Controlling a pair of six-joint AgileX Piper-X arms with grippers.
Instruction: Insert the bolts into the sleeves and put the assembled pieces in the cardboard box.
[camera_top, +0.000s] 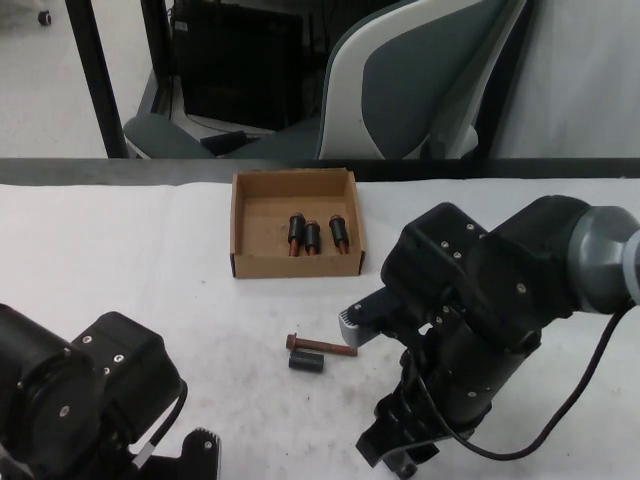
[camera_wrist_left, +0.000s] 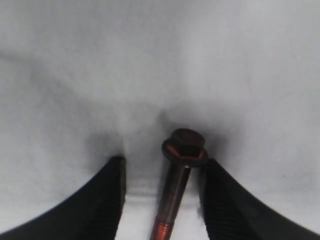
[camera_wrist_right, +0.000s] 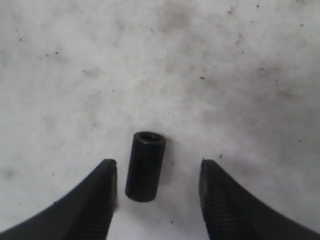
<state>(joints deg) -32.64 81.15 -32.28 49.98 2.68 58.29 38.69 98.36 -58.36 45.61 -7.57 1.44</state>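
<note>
From the high view, you have a cardboard box (camera_top: 240, 225) on the white bench (camera_top: 110, 260), out ahead of both arms. In it, three assembled pieces (camera_top: 312, 235) lie side by side. A loose bolt (camera_top: 322, 346) and a loose sleeve (camera_top: 307, 362) lie just beside each other on the bench, between the two arms and on your side of the box. They are closer to the arm (camera_top: 480, 290) with the grey joint than to the other arm (camera_top: 80, 390). An office chair (camera_top: 420, 80) stands beyond the bench.

From the left wrist view, your left gripper (camera_wrist_left: 162, 161) is spread wide and grips nothing. A hex-head bolt (camera_wrist_left: 179, 175) lies on the bench between its fingers (camera_wrist_left: 107, 200), with the head pointing away from the wrist. The head is just beside one finger; you cannot tell whether it touches. The other finger stands apart from the shank.

From the right wrist view, your right gripper (camera_wrist_right: 157, 162) is also wide apart with nothing clamped. A black sleeve (camera_wrist_right: 145, 167) lies on the speckled bench between its fingertips (camera_wrist_right: 102, 195). It is nearer one finger than the other, and its open bore faces away from the wrist.
</note>
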